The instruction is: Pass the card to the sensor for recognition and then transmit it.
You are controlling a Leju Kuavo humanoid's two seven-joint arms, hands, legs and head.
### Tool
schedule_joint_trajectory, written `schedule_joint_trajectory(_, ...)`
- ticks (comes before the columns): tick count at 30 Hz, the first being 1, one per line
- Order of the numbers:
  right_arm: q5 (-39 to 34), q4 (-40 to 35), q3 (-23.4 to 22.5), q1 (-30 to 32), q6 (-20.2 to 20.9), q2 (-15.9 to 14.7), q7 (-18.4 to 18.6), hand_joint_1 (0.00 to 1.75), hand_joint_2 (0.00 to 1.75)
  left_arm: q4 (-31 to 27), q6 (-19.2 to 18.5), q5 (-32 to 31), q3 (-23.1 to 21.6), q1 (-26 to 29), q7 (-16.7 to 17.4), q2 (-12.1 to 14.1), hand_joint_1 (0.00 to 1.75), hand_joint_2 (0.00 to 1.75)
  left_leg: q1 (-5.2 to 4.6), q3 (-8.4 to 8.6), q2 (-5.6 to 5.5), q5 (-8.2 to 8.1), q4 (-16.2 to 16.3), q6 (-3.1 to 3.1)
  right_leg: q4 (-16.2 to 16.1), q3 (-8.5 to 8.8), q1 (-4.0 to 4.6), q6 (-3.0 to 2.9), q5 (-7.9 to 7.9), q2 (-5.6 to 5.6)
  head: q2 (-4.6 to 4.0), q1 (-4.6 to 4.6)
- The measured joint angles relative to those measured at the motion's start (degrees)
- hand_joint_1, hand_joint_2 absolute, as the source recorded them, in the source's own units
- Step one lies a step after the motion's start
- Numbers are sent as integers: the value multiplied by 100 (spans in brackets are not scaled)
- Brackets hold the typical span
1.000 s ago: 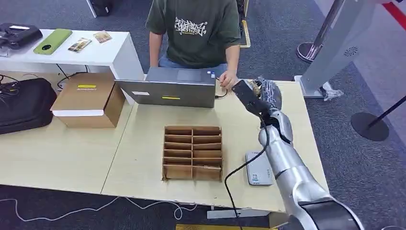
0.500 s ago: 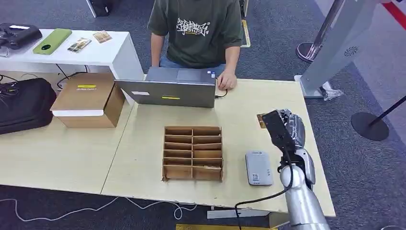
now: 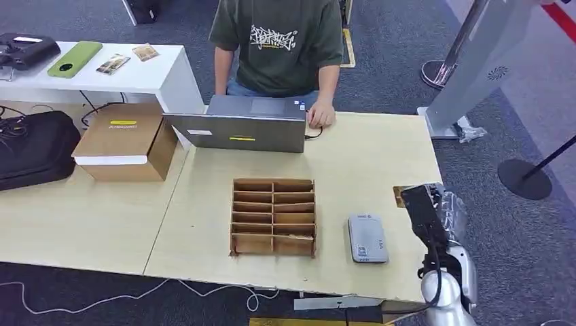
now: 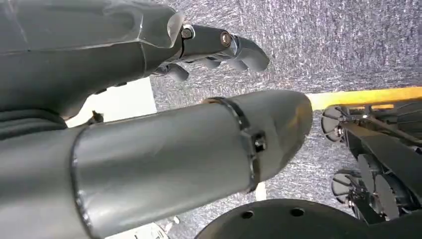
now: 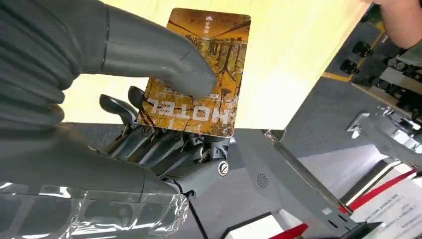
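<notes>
Right hand (image 5: 149, 124) pinches the card (image 5: 199, 74) between its thick thumb and the darker fingers (image 5: 159, 147) behind it; the right wrist view shows the card's orange-brown print and the word HOTEL, with the pale tabletop beyond. From the head view, that hand (image 3: 438, 210) hangs at the table's right edge, just beside the grey sensor (image 3: 367, 238), which lies flat next to the cardboard organizer (image 3: 274, 217), and only a sliver of the card (image 3: 399, 196) shows. A person (image 3: 278, 47) sits behind the laptop (image 3: 238, 125), one hand resting on the table (image 3: 204, 204). Left hand (image 4: 219, 47) appears over carpet with its fingers extended, holding nothing.
</notes>
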Motion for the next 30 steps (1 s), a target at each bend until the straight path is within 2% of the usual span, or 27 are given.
schedule_joint_trajectory(17, 227, -210, -147, 839, 389, 581, 555, 175, 175, 2, 33, 87, 0, -11, 26, -79, 0, 0, 1, 0, 3, -2, -2, -3, 1, -2, 0, -4, -5, 4, 0, -2)
schedule_joint_trajectory(30, 398, 259, -241, 631, 420, 669, 728, 175, 175, 2, 74, 17, -2, -56, 42, -79, 0, 0, 0, 0, 4, -2, -2, -3, 1, -1, 0, -4, -5, 6, 0, 0)
